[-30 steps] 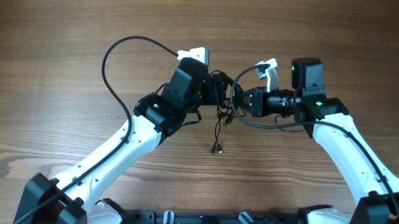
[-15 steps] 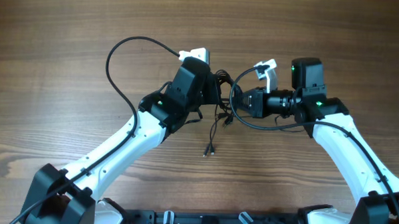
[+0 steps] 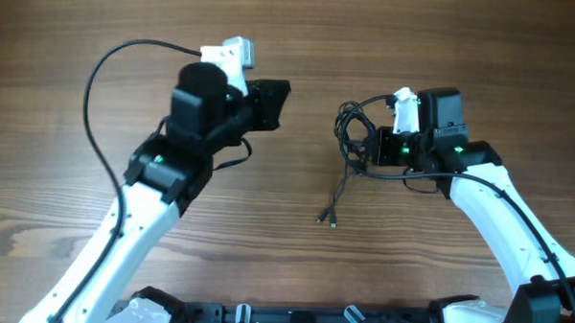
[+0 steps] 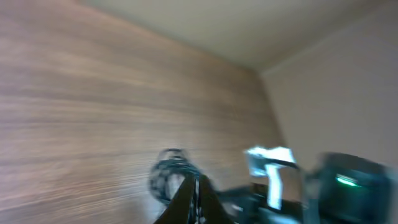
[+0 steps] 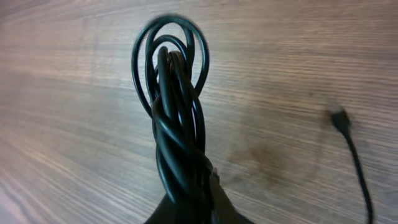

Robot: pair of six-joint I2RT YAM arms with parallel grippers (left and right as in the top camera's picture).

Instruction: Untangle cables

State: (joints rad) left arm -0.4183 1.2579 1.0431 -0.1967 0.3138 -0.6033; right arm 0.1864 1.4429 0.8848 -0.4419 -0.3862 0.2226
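The cables [image 3: 354,135] are a small black bundle of thin cord, sitting at about 2 o'clock from the middle of the desk [image 3: 445,52]. The right hand [image 3: 374,145] has them pinched, its fingers closed narrow on the twisted stem of the bundle. From the right wrist view the cables [image 5: 177,106] look like several loops wound on each other. A tight rope-like twist at the bottom disappears into the right hand [image 5: 194,202], and open rounded loops fan out at the top. There the bundle's long axis runs from 6 o'clock up to 12 o'clock.

From above, two loose strands leave the bundle's lower side and trail across the wood toward 7 o'clock. They finish in two small plug ends [image 3: 330,221] lying on the desk. One plug end [image 5: 339,118] shows at 3 o'clock in the right wrist view, blurred.

The left hand [image 3: 268,101] sits well apart at about 10 o'clock, its fingers [image 4: 186,194] drawn together. The blur there hides whether anything is caught between them.
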